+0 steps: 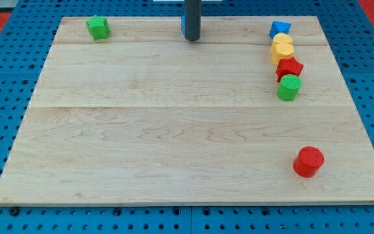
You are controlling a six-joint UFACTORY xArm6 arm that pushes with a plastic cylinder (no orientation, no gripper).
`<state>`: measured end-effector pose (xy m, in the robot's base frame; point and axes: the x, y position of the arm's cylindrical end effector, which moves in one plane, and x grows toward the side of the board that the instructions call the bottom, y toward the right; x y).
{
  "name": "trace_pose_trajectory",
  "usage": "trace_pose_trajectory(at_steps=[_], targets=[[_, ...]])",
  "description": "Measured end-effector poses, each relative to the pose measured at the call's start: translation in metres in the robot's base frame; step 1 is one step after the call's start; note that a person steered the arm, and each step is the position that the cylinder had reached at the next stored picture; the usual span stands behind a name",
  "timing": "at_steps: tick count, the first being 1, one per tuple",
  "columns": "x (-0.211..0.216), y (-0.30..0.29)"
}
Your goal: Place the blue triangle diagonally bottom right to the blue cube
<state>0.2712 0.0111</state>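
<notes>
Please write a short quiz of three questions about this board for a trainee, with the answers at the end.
1. True or false: the red cylinder touches the green cylinder.
2. Which block lies nearest the view's top left corner of the board? A) the green star-like block B) the red star C) a yellow block
3. What colour is the partly hidden block that shows at the view's left edge of the tool, just above my tip?

Key: 1 false, they lie well apart; 2 A; 3 blue.
</notes>
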Motion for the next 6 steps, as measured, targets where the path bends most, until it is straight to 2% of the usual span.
trace_pose_trajectory(at_steps=[1,2,3,4,6], targets=[[0.002,0.055],[-0.052,0.072],[-0.062,0.027],[-0.051,-0.020],[-0.046,-0.009]])
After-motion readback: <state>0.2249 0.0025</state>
